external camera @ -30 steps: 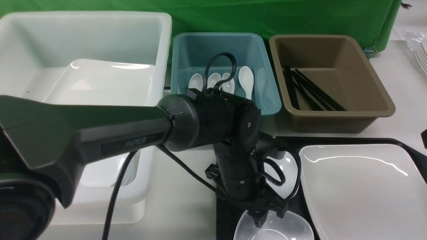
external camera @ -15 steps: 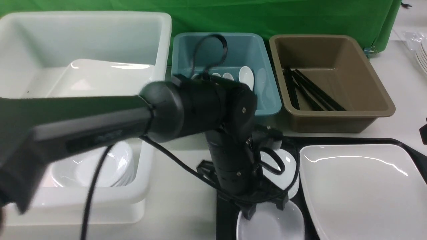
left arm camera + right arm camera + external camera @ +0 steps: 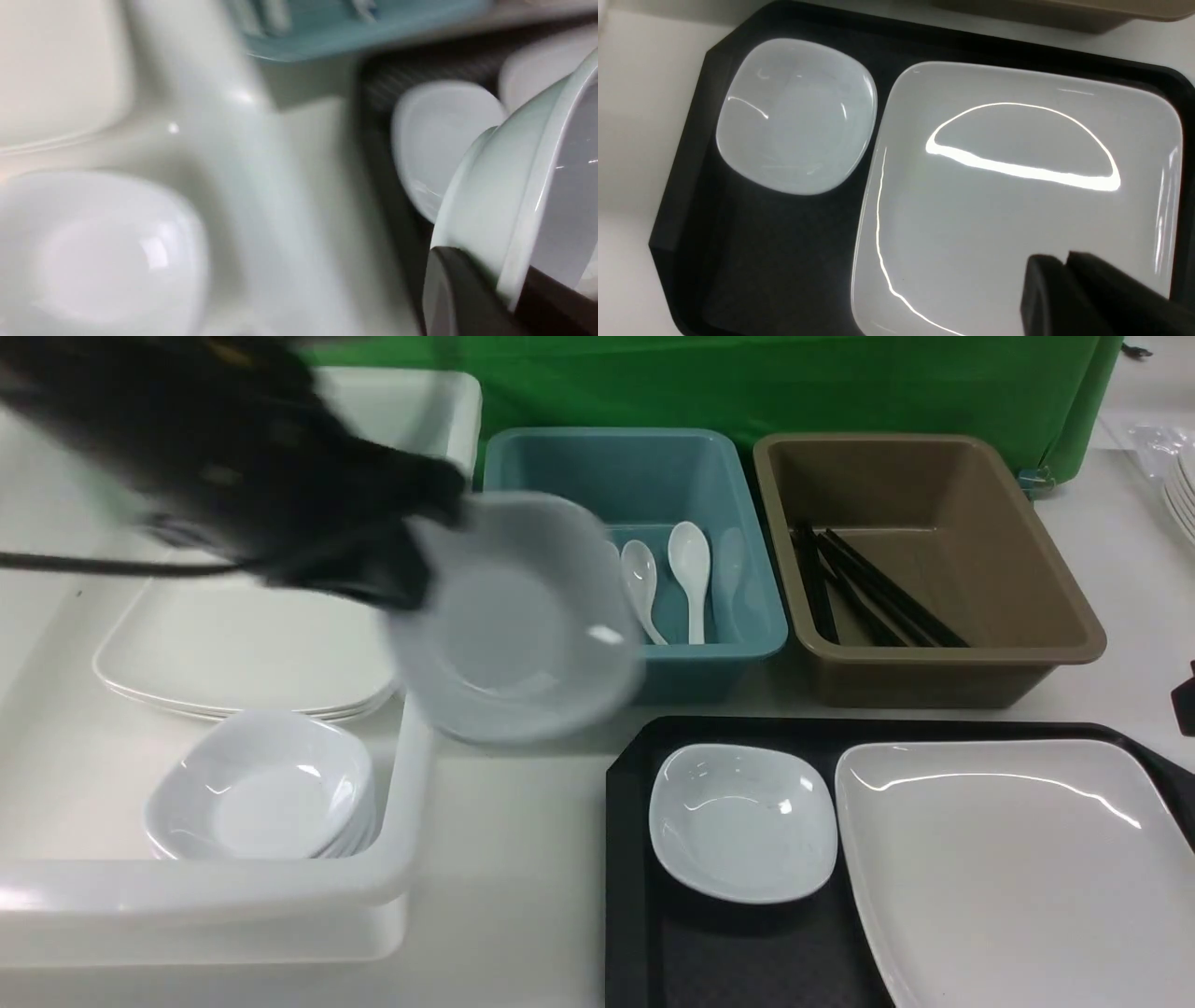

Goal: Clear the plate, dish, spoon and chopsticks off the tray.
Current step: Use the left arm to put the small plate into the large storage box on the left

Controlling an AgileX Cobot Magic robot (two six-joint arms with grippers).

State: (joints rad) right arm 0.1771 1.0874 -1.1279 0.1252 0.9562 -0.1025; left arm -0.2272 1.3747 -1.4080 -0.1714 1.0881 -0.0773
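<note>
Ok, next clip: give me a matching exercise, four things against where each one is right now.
1. the large square plate
2. the black chopsticks
3. the white spoons
4. the dish in the left claw

A. in the blue bin
B. lifted clear of the tray
C. in the brown bin
D. on the black tray, beside a small white dish

Pairs: 1-D, 2-C, 3-A, 4-B
</note>
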